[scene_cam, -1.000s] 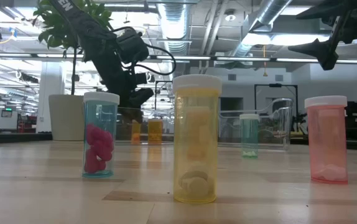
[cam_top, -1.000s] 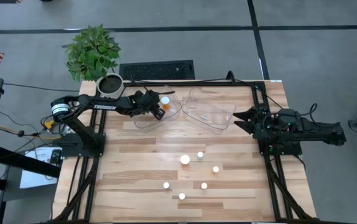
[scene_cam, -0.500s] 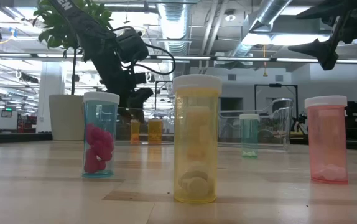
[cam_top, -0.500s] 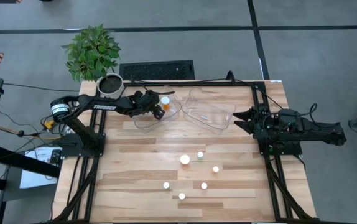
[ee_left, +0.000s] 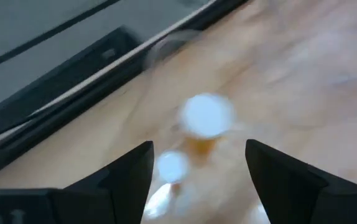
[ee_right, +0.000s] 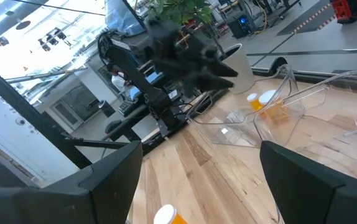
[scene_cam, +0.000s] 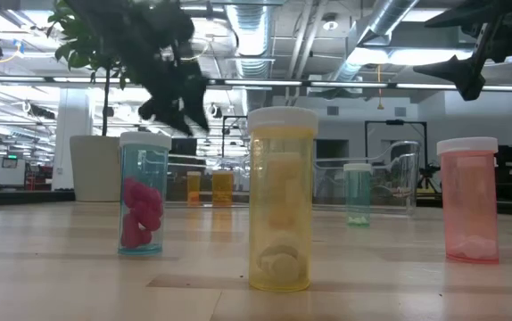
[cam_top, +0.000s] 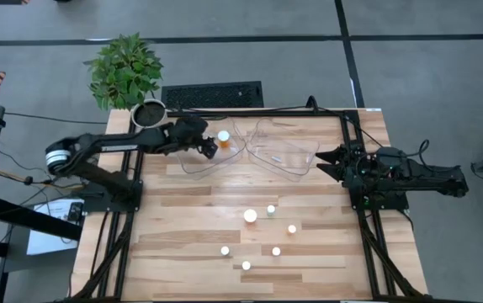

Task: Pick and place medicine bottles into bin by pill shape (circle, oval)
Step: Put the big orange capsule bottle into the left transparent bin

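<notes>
Medicine bottles stand in two groups. Six of them (cam_top: 250,216) stand upright on the open desk (cam_top: 183,210) in front of the bins, spaced apart, their white caps showing as dots from above. From desk height we see the nearest as a yellow bottle (scene_cam: 282,201), with a blue bottle holding pink pills (scene_cam: 144,193) on one side and a pink bottle (scene_cam: 470,200) on the other, and a small teal one (scene_cam: 358,193) farther back. At least two orange bottles (cam_top: 223,139) sit inside the left clear bin (cam_top: 193,162); our left wrist camera looks down on two white caps (ee_left: 206,114) there. The right clear bin (cam_top: 285,151) sits just beside the left one.

Our left gripper (cam_top: 210,148) hangs above the left bin, close to the orange bottles but not touching them. Its fingers (ee_left: 132,174) are spread wide and hold nothing. The left arm reaches in from the desk's left edge, stretched nearly level along the back of the desk past the white pot (cam_top: 148,114) with the green plant (cam_top: 124,69).

Our right gripper (cam_top: 324,162) waits at the desk's right edge, raised off the wood and pointing towards the bins. Its fingers (ee_right: 113,180) are also spread apart and empty.
</notes>
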Controlling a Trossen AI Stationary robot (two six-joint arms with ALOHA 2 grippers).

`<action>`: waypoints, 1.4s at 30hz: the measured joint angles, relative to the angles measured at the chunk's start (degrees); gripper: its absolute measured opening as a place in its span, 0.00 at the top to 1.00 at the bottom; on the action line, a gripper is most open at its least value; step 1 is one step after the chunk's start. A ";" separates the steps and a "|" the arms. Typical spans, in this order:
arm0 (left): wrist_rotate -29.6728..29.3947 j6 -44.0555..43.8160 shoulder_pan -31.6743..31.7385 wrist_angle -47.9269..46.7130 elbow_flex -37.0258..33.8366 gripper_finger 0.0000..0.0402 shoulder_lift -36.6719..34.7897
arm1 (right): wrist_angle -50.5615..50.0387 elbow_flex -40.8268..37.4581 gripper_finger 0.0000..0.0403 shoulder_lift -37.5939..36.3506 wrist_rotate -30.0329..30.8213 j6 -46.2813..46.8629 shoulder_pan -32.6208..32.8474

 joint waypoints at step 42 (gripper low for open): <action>8.51 10.59 -34.04 25.93 10.66 0.18 26.60 | -3.44 0.00 0.17 -0.01 -1.81 1.51 0.13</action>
